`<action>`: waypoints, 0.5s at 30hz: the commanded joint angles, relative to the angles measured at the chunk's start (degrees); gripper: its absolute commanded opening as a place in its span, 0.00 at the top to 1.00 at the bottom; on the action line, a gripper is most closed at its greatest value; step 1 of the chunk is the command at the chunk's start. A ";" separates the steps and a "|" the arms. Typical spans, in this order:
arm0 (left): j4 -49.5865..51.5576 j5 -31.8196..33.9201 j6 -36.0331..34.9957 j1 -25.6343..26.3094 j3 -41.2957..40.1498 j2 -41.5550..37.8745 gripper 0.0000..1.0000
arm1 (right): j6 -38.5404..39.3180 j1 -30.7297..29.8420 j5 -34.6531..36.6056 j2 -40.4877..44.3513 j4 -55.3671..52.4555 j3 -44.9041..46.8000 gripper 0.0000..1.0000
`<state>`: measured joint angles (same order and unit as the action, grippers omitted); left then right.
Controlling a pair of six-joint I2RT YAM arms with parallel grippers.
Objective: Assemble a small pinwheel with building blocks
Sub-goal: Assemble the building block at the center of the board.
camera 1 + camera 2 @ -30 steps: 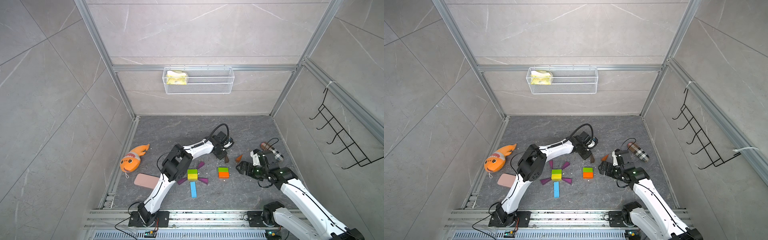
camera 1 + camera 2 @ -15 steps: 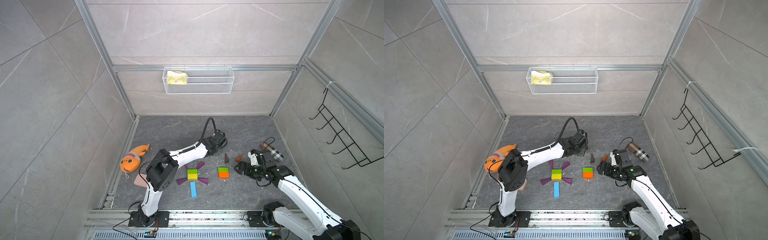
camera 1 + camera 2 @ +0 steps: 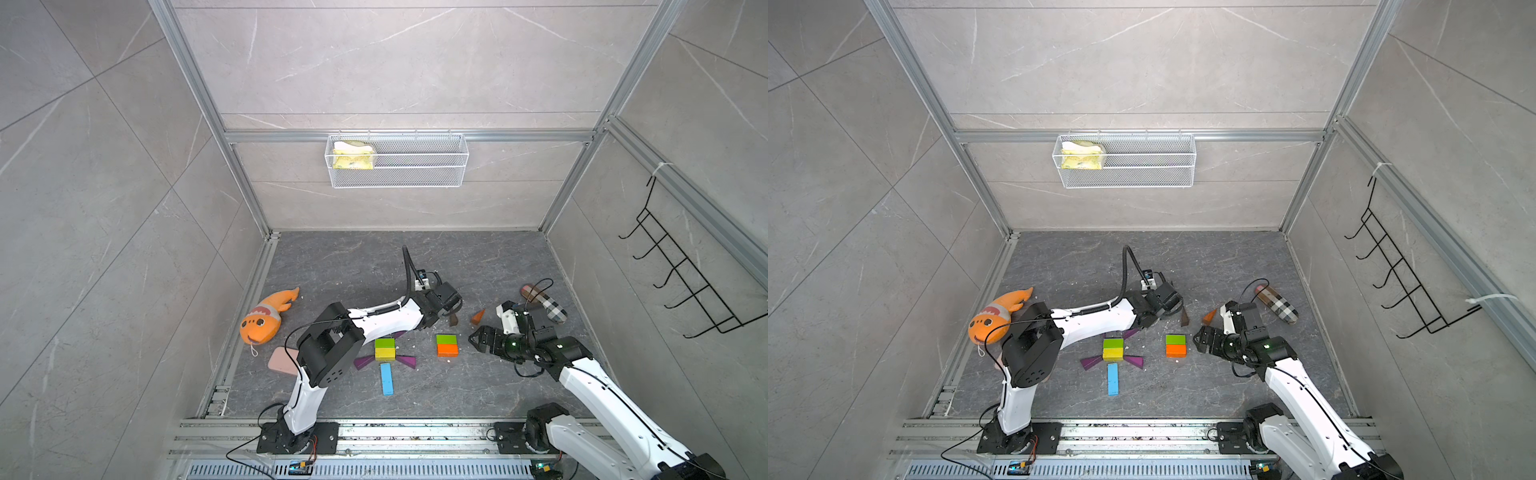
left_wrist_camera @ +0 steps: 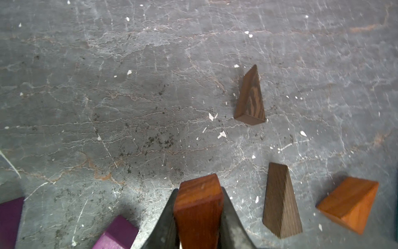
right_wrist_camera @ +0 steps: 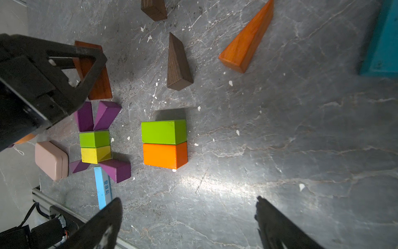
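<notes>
Red-brown wooden wedge (image 4: 198,215), nipped in left claw (image 4: 199,194), long axis across the fingers.
Purple-winged green-and-yellow brick hub (image 3: 385,348) lies left of that claw; bare green-and-orange brick pair (image 3: 447,345), its likely seat, lies right; right claw (image 3: 478,340), just beyond, gapes empty.

Far half of tabletop (image 3: 353,266) bare, wide passage. Left arm (image 3: 386,320) lies across the middle, just behind the green-yellow bricks (image 3: 385,348). Between left end effector (image 3: 451,308), clamped on a reddish wedge (image 4: 198,207), and the wide-spread right end effector (image 3: 474,340): brown wedge (image 3: 454,319), orange wedge (image 3: 478,316), narrow gaps. Near strip before the green-orange brick pair (image 3: 447,345) open. Plaid pouch (image 3: 544,303) crowds far right.
</notes>
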<state>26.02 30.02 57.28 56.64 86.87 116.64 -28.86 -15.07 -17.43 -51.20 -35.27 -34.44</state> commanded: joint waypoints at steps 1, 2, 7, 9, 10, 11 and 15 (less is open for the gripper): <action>0.12 2.01 4.94 0.23 1.85 1.76 1.00 | 1.17 0.22 -1.01 0.30 -0.23 0.47 0.03; 0.02 1.76 5.21 0.22 2.01 2.16 1.00 | 1.31 0.23 -1.40 0.07 -0.17 0.42 0.03; -0.59 0.17 5.74 0.30 3.54 5.06 1.00 | 1.28 0.25 -1.22 0.55 -0.50 0.42 0.03; 0.05 -0.39 5.85 0.26 4.65 6.28 1.00 | 1.27 0.34 -1.11 0.96 -0.42 0.54 0.03; 0.25 -0.25 5.90 0.35 5.04 6.73 1.00 | 1.26 0.27 -1.16 1.14 -0.57 0.47 0.03; 0.55 0.09 5.91 0.46 5.26 7.05 1.00 | 1.27 0.31 -1.16 1.22 -0.52 0.43 0.03; 1.50 1.35 5.63 0.93 6.08 7.54 0.99 | 1.35 0.33 -1.67 1.89 -0.51 0.60 0.03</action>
<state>26.13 29.47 61.82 56.99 90.45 123.72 -28.67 -15.00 -18.33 -50.19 -35.29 -34.44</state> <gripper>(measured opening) 0.244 0.970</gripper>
